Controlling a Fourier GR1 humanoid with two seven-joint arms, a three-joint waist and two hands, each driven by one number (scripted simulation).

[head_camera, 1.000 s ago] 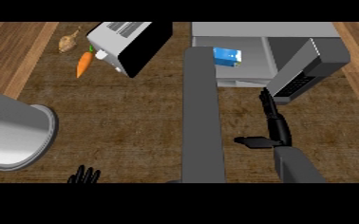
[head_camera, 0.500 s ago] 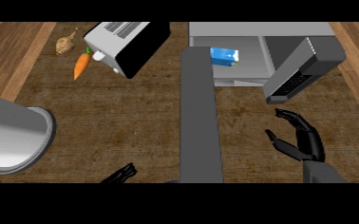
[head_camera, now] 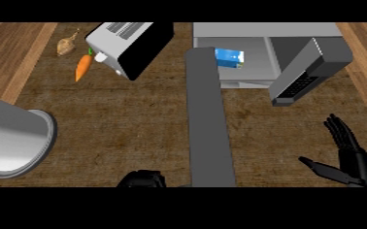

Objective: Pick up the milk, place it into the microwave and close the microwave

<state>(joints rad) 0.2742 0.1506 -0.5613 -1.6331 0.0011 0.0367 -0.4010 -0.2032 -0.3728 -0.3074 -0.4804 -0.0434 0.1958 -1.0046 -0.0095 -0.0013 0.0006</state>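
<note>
Head view. The right hand (head_camera: 345, 156) shows at the lower right of the counter (head_camera: 129, 126), fingers straight and spread, thumb out to its left; it holds nothing and touches nothing.

The left hand (head_camera: 141, 178) shows only as a dark shape at the lower edge, left of centre. Whether its fingers are apart or together cannot be told.

The microwave (head_camera: 265, 34) stands well above the right hand, at the far side of the counter. The milk (head_camera: 229, 58), a blue and white carton, sits inside the microwave's cavity at its left part, up and to the left of the right hand and well apart from it.

The microwave's door (head_camera: 209, 121) is open, swung toward the viewer; it shows as a long grey slab running between the two hands from the cavity to the lower edge.

A grey block with a dark keypad face (head_camera: 309, 75) lies just above the right hand.

A toaster (head_camera: 129, 46) stands well above the left hand, tilted. A carrot (head_camera: 83, 68) lies just left of the toaster; a pale, garlic-like item (head_camera: 67, 45) lies further up and left. A grey bowl (head_camera: 22, 138) sits at the left edge, up and left of the left hand.
</note>
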